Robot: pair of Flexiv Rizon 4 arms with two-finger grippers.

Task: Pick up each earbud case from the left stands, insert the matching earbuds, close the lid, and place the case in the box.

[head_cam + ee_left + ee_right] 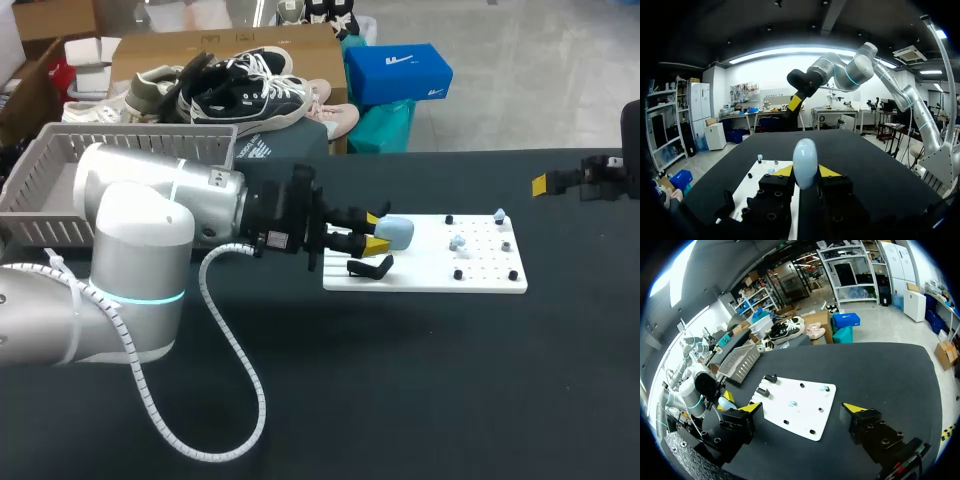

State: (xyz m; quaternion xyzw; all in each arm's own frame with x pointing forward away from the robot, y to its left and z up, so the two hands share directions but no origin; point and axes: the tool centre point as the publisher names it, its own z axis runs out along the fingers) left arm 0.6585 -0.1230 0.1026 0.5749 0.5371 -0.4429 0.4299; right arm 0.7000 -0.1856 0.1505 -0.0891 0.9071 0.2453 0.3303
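OPERATOR: Left side, status?

SPOTTER: Your left claw (372,236) is clamped on the pale blue earbud case (398,232), with one yellow tip pressing each side. In the left wrist view the case stands upright between the tips, rounded end poking out ahead of them. I can't make out a lid seam.

OPERATOR: Where is the case over the tabletop (400,380)?

SPOTTER: It's at the left end of the white board (420,280), just beside the black stand (370,267). I can't tell whether it touches that stand. The right wrist view shows a second stand (771,378) at the same end of the board.

OPERATOR: Right side?

SPOTTER: Your right claw (804,409) has its fingers spread wide apart. It hangs above the tabletop, well off the board's right end and pointed back toward the board.

OPERATOR: Earbuds?

SPOTTER: There are two small pale blue earbuds on the board. One earbud (499,214) is at the far right corner and the other earbud (457,242) is nearer the middle. Black pegs (458,274) are dotted around them.

OPERATOR: The box?

SPOTTER: The gray box (150,148) has slatted walls and sits at the far left of the tabletop, behind your left arm and well apart from the board.
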